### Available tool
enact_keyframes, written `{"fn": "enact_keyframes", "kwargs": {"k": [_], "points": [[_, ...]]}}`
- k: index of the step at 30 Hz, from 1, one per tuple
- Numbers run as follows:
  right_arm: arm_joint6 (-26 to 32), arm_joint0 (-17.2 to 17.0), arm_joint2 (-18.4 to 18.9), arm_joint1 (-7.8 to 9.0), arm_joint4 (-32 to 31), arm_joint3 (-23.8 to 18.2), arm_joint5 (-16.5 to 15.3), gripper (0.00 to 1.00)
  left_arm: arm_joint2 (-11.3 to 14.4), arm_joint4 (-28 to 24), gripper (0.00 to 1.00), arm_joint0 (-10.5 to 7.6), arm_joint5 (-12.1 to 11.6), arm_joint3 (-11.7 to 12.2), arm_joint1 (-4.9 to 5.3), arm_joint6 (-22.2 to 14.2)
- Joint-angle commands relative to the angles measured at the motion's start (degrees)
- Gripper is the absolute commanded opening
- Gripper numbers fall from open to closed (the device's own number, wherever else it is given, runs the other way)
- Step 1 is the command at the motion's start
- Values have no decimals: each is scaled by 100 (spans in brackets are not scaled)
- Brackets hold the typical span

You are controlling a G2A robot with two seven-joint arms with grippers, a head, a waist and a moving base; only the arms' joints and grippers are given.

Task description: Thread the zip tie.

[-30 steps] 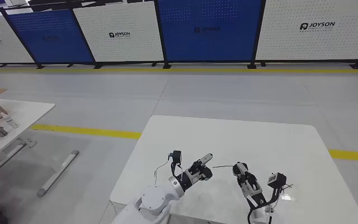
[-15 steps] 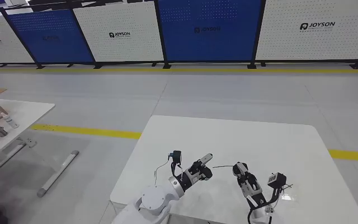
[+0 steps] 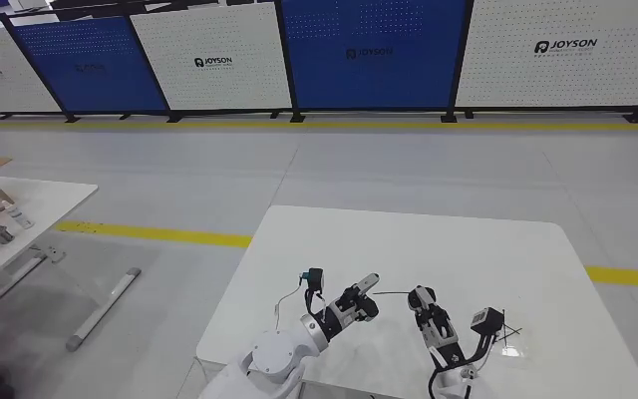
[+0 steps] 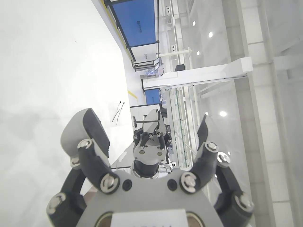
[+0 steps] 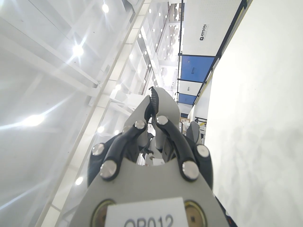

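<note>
Here, at the near left of the white tabletop (image 3: 419, 239), the left gripper (image 3: 365, 295) hangs above the surface with its fingers spread wide and nothing between them. In its own wrist view the left gripper (image 4: 146, 119) frames the other arm's gripper (image 4: 151, 133) in the gap between its dark pads (image 4: 98, 128).

Just to the right, the zip tie (image 3: 396, 293) shows in the top view as a thin dark line held off the tabletop, running roughly level between the two grippers. Its free end points at the left gripper and stops just short of it.

The far end of the zip tie is pinched in the right gripper (image 3: 419, 296), whose fingers are pressed together. In the right wrist view the right gripper (image 5: 152, 95) is clamped tight, with a small dark tip sticking out past the fingertips.

Further right, loose ties (image 3: 508, 334) lie flat on the tabletop, well apart from both grippers; the left wrist view shows them (image 4: 118, 112) crossing each other.
</note>
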Motion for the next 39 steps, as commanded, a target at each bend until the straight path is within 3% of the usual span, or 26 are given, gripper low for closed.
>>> {"fn": "enact_keyframes", "kwargs": {"k": [1, 5, 11, 16, 26, 39], "points": [[4, -2, 4, 1, 3, -3, -1, 0, 0, 0, 100, 0, 0, 0, 0, 0], [4, -2, 4, 1, 3, -3, -1, 0, 11, 6, 100, -1, 6, 5, -2, 18], [4, -2, 4, 1, 3, -3, -1, 0, 227, 64, 100, -113, 16, -20, -34, -31], [4, -2, 4, 1, 3, -3, -1, 0, 344, 157, 100, -228, -56, -89, -85, 404], [80, 5, 34, -26, -72, 9, 144, 0, 391, 259, 100, -251, -23, -53, -92, 452], [120, 42, 28, -105, -141, 79, 186, 0, 361, 228, 98, -232, -168, -51, -95, 440]]}}
